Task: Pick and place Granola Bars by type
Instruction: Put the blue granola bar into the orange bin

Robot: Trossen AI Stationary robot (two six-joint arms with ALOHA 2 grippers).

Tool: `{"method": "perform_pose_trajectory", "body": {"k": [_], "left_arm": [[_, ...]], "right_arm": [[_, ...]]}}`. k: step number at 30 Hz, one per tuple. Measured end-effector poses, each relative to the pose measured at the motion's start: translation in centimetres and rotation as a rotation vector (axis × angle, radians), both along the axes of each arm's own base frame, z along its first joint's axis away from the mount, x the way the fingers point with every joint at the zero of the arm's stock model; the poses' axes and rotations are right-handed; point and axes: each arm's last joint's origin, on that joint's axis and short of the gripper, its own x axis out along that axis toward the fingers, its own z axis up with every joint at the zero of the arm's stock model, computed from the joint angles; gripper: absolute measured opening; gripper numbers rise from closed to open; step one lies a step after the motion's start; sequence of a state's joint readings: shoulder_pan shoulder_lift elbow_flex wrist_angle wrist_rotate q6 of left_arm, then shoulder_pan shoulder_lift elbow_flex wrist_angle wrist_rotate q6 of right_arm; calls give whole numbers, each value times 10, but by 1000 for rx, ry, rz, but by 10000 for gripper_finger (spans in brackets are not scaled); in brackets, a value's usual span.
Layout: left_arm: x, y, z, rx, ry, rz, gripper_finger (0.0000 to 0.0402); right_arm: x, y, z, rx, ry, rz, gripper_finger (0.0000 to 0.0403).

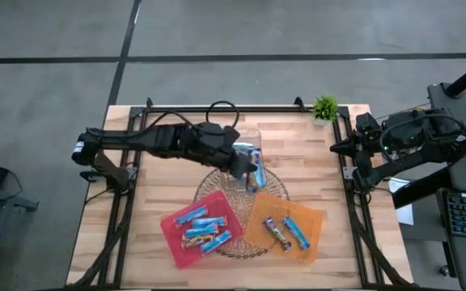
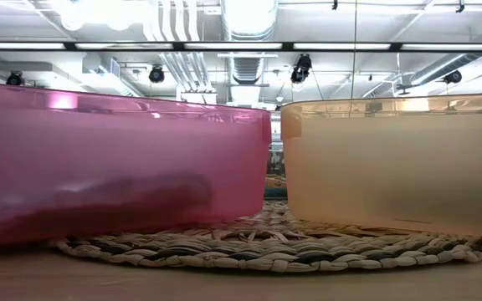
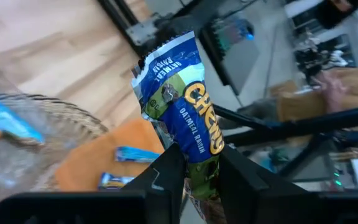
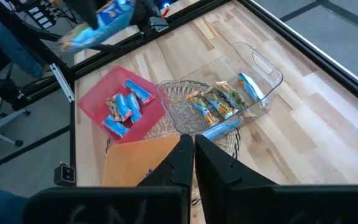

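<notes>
My left gripper hovers over the clear plastic box at the table's middle, shut on a blue granola bar. From the right wrist view that bar shows raised well above the table. More bars lie in the clear box. Several blue bars rest flat in the pink tray, and two bars lie in the orange tray. My right gripper is shut, parked at the table's right edge. My left gripper pinches the blue bar between its two fingers, at one end of the wrapper. The rest of the bar sticks out past the fingertips to its crimped free end. It is lifted clear of box and table.
A round woven mat lies under both trays and the box. In the low view the pink tray wall and orange tray wall fill the sight. A small green plant stands at the far right corner. Bare wood lies left of the trays.
</notes>
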State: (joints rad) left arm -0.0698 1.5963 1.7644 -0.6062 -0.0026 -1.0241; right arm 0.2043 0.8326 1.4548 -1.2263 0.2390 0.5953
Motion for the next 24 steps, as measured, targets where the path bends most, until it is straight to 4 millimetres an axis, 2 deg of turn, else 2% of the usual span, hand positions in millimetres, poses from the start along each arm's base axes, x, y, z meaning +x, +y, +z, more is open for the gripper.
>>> {"method": "perform_pose_trajectory", "body": {"k": [4, 15, 24], "left_arm": [[10, -8, -4, -19, -16, -50, 66], [59, -27, -28, -76, 19, -183, 66], [94, -40, -61, -139, 97, -305, 66]], "right_arm": [[0, 0, 0, -1, 0, 0, 8], [0, 0, 0, -10, 2, 6, 8], [0, 0, 0, -15, 2, 9, 8]]}}
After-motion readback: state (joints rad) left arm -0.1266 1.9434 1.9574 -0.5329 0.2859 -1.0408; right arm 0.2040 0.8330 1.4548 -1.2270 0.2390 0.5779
